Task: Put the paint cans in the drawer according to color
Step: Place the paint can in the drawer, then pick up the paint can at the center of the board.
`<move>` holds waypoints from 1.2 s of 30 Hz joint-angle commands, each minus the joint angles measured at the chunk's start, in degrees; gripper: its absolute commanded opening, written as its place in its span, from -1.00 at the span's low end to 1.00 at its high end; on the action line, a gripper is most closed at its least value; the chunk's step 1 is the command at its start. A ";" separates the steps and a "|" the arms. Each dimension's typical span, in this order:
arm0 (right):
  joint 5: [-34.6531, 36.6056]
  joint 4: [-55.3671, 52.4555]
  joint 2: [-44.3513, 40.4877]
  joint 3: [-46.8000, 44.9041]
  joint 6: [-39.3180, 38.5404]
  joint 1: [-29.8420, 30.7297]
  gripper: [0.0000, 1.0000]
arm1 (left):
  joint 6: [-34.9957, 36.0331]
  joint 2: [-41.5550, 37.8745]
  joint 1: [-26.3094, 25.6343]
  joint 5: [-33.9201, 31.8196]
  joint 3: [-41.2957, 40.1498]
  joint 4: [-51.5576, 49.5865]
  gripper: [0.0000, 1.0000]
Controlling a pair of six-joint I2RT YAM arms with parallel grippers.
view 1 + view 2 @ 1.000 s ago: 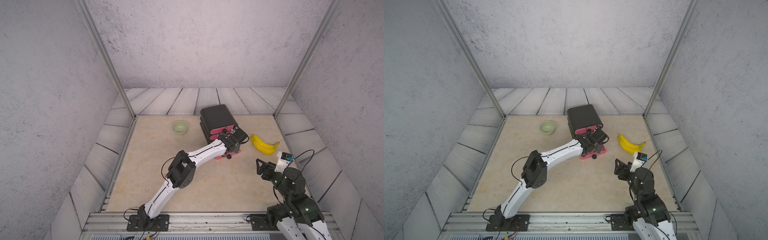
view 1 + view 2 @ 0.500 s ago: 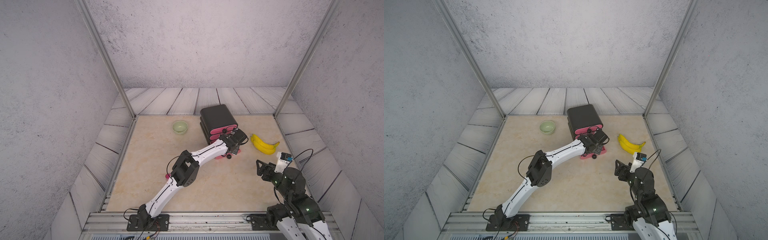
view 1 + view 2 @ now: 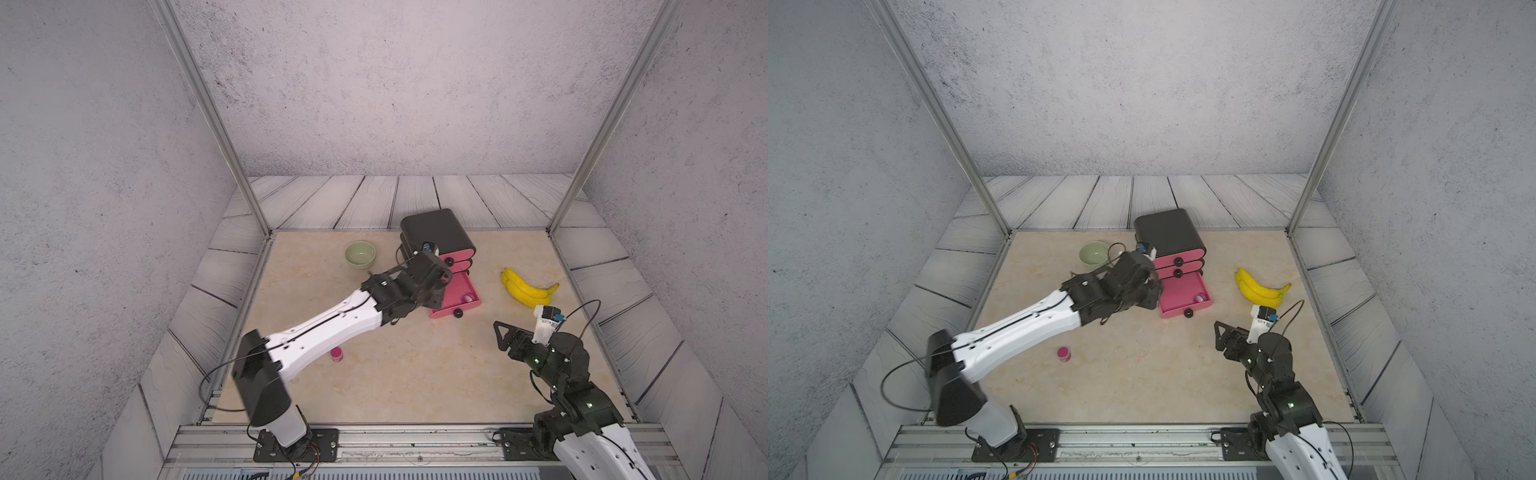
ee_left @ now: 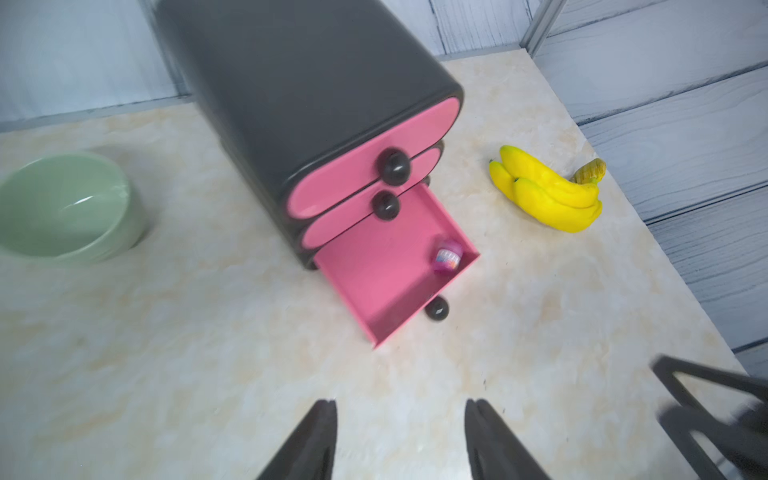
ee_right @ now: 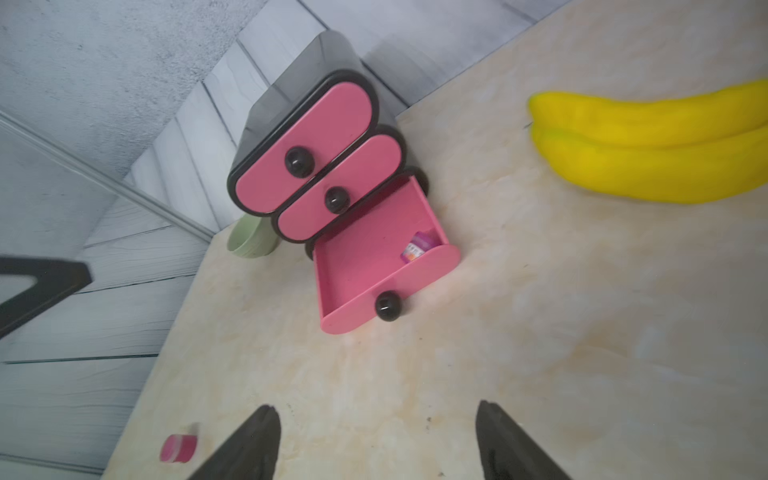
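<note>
The drawer (image 3: 436, 232) is a black chest with three pink fronts, and its bottom tray (image 4: 374, 270) is pulled out. One magenta-lidded paint can (image 4: 448, 255) lies on its side in the tray's front corner, also visible in the right wrist view (image 5: 415, 248). A second magenta can (image 3: 1063, 353) stands on the table beside my left forearm. My left gripper (image 4: 401, 409) hovers open and empty just left of the tray. My right gripper (image 5: 376, 411) is open and empty near the front right of the table (image 3: 505, 336). No other cans show.
A pale green bowl (image 3: 360, 255) sits left of the chest. A bunch of yellow bananas (image 3: 525, 289) lies to its right, behind my right gripper. Metal frame posts stand at the table's back corners.
My left gripper has opened and drawn back and left from over the open bottom tray, leaving the magenta can inside. The right arm has moved slightly left and down.
</note>
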 commanded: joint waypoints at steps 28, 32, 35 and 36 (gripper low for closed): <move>-9.45 18.28 85.22 49.39 -55.92 45.22 0.88 | 7.42 -64.46 20.84 -28.64 -23.18 -11.62 0.98; -9.37 18.40 89.71 53.44 -56.63 47.01 0.88 | 7.41 -66.57 20.84 -29.17 -23.66 -13.03 0.98; -8.03 15.79 93.10 57.72 -56.59 48.16 0.86 | 8.10 -67.35 20.84 -29.04 -24.03 -13.07 0.98; -8.18 14.98 94.42 59.27 -56.37 48.40 0.85 | 8.23 -67.55 20.84 -28.88 -24.10 -13.05 0.98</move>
